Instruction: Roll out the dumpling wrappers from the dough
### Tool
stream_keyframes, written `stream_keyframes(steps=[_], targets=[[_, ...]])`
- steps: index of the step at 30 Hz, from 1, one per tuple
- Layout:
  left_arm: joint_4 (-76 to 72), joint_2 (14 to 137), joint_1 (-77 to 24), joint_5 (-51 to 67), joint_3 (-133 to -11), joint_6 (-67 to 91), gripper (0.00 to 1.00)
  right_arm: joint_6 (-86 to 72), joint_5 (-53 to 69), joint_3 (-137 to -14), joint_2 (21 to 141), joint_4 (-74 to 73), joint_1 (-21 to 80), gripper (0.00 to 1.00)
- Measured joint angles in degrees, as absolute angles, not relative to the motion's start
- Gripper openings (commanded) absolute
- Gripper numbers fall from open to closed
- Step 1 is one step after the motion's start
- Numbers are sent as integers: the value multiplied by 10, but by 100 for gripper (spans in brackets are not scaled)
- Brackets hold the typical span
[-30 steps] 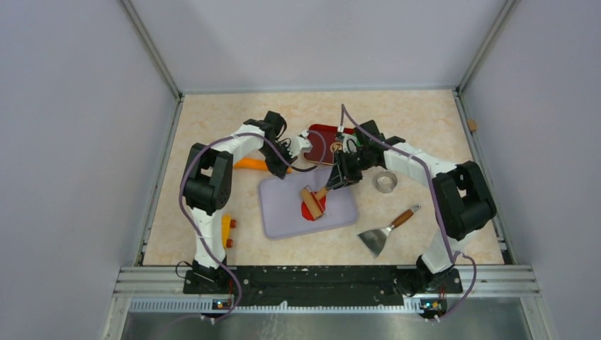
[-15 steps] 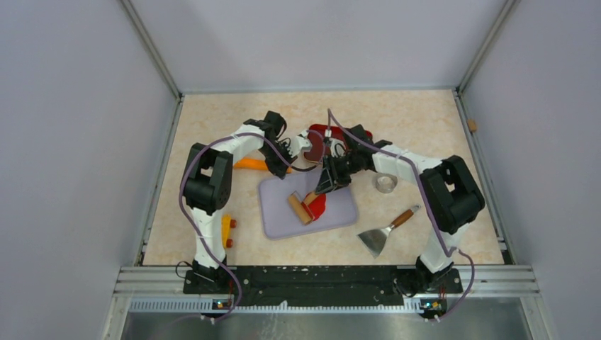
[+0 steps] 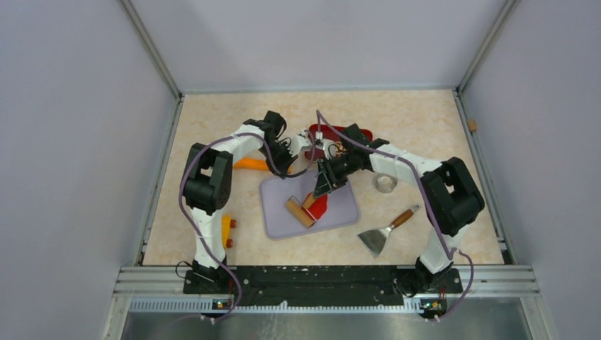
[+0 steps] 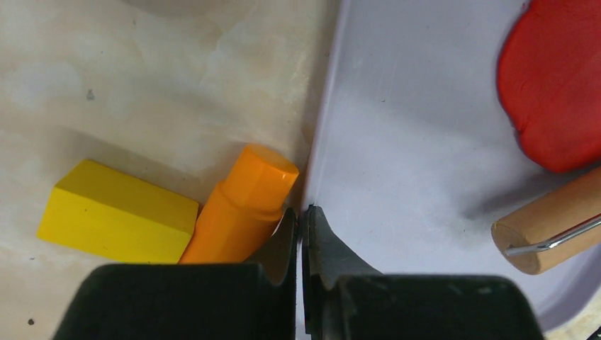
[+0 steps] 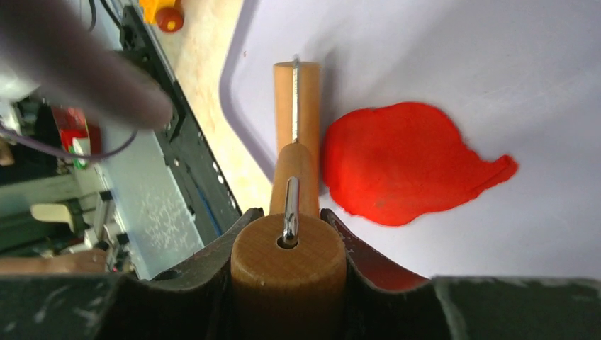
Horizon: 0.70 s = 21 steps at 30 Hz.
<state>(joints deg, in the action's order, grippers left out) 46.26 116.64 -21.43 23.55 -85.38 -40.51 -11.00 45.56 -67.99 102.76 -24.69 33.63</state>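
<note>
**Roller against a flattened red patch on the lilac board**

In the left wrist view, 1 yellow block (image 4: 117, 212) lies just beside an orange handle (image 4: 244, 205), at its 9 o'clock. The left gripper (image 4: 301, 216) has its 2 fingers pressed almost together right at the rim of the board (image 4: 397, 142); whether they pinch that rim cannot be told. In the top view, the wooden roller (image 3: 300, 211) lies against the 8 o'clock side of the dough (image 3: 317, 206), a flat, ragged red patch near the board's middle. The right gripper (image 5: 288, 223) is clamped around the roller's handle. Off the board, 1 metal ring (image 3: 385, 183) sits at its 2 o'clock and 1 scraper (image 3: 383, 234) at its 4 o'clock.
</note>
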Motion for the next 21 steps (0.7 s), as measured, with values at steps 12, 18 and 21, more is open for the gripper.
stream_keyframes(steps=[12,18,21], targets=[[453,1166,-218,250,-851,-406,0,-24,476,-683,941,-332,249,0],[453,1166,-218,253,-851,-406,0,-35,450,-679,963,-337,189,0],[452,1166,-218,255,-851,-406,0,-48,431,-670,978,-326,190,0]])
